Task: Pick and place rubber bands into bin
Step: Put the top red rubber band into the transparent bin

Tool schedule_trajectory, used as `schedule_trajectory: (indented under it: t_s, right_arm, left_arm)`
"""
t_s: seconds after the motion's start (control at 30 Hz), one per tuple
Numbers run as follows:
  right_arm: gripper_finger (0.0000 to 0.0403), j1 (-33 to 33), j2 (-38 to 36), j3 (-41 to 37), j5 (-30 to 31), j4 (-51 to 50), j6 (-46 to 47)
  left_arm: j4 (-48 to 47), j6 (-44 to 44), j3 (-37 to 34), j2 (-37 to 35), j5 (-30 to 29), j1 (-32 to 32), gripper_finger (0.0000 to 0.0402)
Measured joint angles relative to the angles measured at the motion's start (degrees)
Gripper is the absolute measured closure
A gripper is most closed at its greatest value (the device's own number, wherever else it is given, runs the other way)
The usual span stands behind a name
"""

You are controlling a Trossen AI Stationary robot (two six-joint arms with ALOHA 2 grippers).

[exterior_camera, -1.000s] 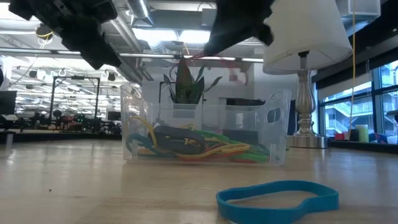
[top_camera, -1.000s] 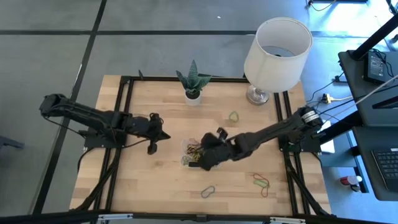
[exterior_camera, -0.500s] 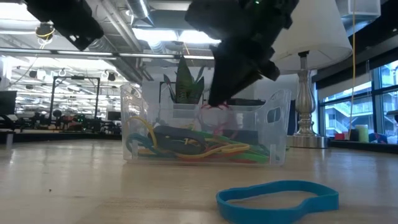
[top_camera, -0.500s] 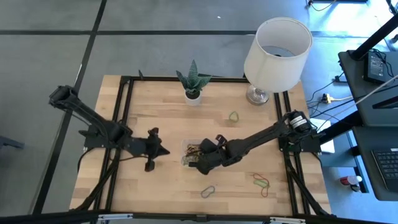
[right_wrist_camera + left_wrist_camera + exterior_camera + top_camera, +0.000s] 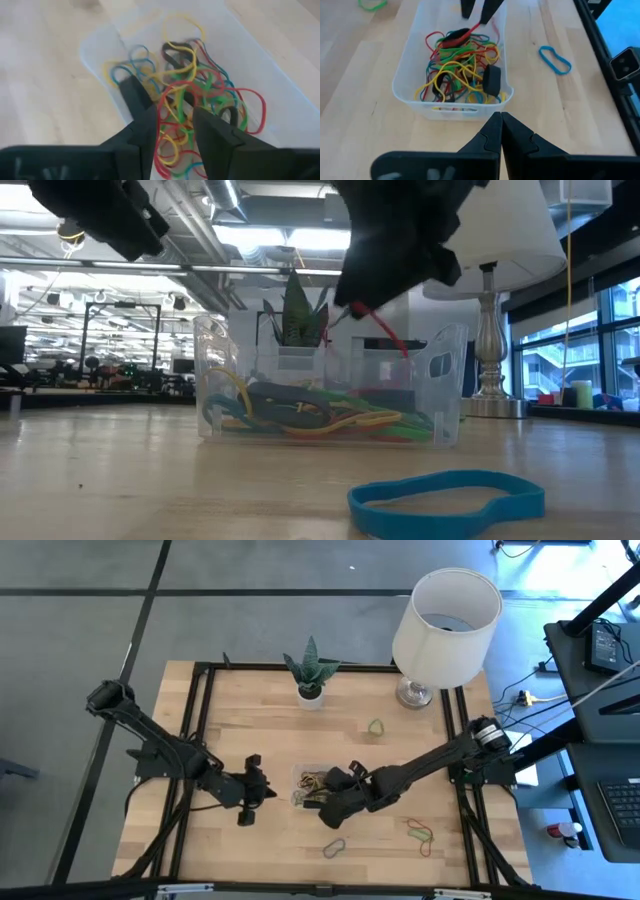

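The clear bin (image 5: 306,772) stands mid-table and holds a tangle of rubber bands (image 5: 460,65) in red, yellow, green and blue. My right gripper (image 5: 165,97) hovers open above the bin's near part (image 5: 346,304), and a red band (image 5: 386,332) dangles from it. My left gripper (image 5: 499,116) is shut and holds nothing. It sits just left of the bin (image 5: 268,792), pointing at it. Loose bands lie flat on the table: a green one (image 5: 376,726), a blue one (image 5: 334,847), and green and red ones (image 5: 420,833). My right gripper's fingers stand apart and pinch nothing. The red band (image 5: 472,29) still trails from one fingertip (image 5: 481,15). It slants slack from there down onto the pile in the bin. The fingers point steeply down from the table's right side.
A white plant pot (image 5: 310,692) and a lamp with a white shade (image 5: 446,612) stand at the far edge. A small black block (image 5: 491,80) lies among the bands in the bin. The blue band (image 5: 446,498) lies near the front edge.
My right gripper has sunk toward the bin and opened. The red band it held between its fingertips now hangs loose into the bin. My left gripper has swung toward the table's near edge, staying shut, and ended beside the bin.
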Motion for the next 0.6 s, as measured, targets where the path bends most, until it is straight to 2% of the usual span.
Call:
schedule_trajectory:
  t_s: [0.37, 0.43, 0.6]
  right_arm:
    - [0.0264, 0.0, -0.7, 0.0, 0.2, 1.3, -3.8]
    - [0.0264, -0.2, -0.8, 0.1, 1.7, 1.1, -3.9]
    - [0.0264, -1.2, -0.1, 0.1, 4.1, 1.1, -1.8]
  left_arm:
    - [-3.1, 9.5, 0.0, 0.0, 0.0, 4.9, 0.0400]
    - [-3.0, 11.3, 0.0, 0.0, 0.1, 6.2, 0.0400]
    - [-3.0, 10.9, 0.0, 0.0, 0.6, 8.6, 0.0400]
